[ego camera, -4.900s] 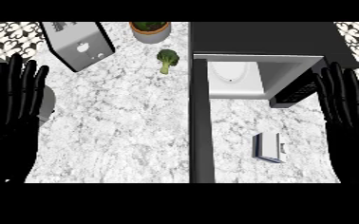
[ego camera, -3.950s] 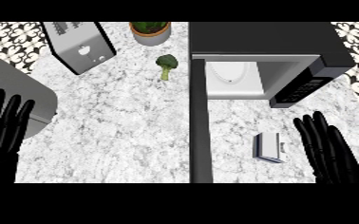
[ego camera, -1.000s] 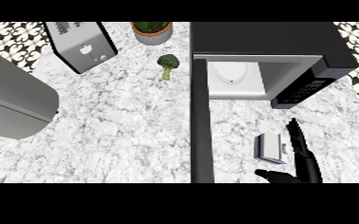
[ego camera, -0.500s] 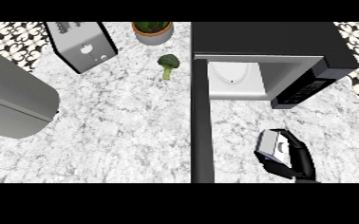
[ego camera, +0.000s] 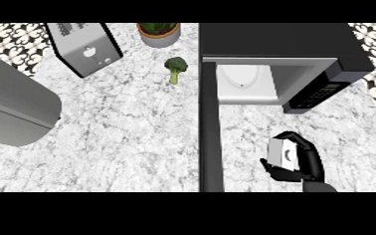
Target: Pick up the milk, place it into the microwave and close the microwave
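Nearest you, the right hand curls its fingers and thumb around the milk, apparently lifted just in front of the microwave. Beyond, its door stands open, so the white cavity can receive the carton.

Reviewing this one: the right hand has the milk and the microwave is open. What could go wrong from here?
1. The right hand curls round only the milk carton's edges, so the carton might tilt or slip on lifting.
2. The microwave cavity already holds a white plate, so the carton could land on its rim and tip.
3. The open microwave door stands edge-on just left of the hand, and a sideways swing could knock it.
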`<state>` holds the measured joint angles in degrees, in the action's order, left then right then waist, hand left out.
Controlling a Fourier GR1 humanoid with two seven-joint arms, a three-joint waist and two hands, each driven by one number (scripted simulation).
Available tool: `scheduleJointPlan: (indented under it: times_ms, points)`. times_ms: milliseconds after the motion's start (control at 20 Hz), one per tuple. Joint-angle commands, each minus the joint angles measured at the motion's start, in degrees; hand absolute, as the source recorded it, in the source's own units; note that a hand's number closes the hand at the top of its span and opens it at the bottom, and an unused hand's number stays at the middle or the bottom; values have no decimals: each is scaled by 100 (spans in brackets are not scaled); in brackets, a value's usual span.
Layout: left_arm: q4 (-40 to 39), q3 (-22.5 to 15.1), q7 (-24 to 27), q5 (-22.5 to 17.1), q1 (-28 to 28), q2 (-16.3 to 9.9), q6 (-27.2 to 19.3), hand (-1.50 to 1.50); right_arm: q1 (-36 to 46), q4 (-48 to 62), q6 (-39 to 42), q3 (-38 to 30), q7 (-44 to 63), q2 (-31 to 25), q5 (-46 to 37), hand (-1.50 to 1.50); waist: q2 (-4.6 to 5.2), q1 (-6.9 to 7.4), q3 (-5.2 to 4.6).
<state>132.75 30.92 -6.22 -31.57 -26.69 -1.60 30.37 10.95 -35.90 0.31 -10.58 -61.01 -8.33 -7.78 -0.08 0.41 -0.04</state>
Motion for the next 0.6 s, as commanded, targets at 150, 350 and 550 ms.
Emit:
scheduleJointPlan:
  times_ms: [150, 350, 550]
  points:
    - [266, 251, -122, -576, -335, -28, 216, -150, 406, 185, 374, -221, -101, -344, 263, 150, 4, 31, 8]
    - [54, 84, 175, -156, -271, 154, 277, -150, -122, -785, 715, 171, 193, 18, 352, 150, -12, -23, 1]
    - [148, 344, -95, -537, -184, -115, 40, -150, -711, -2376, 1098, 347, 972, -137, 653, 150, -30, -88, -4]
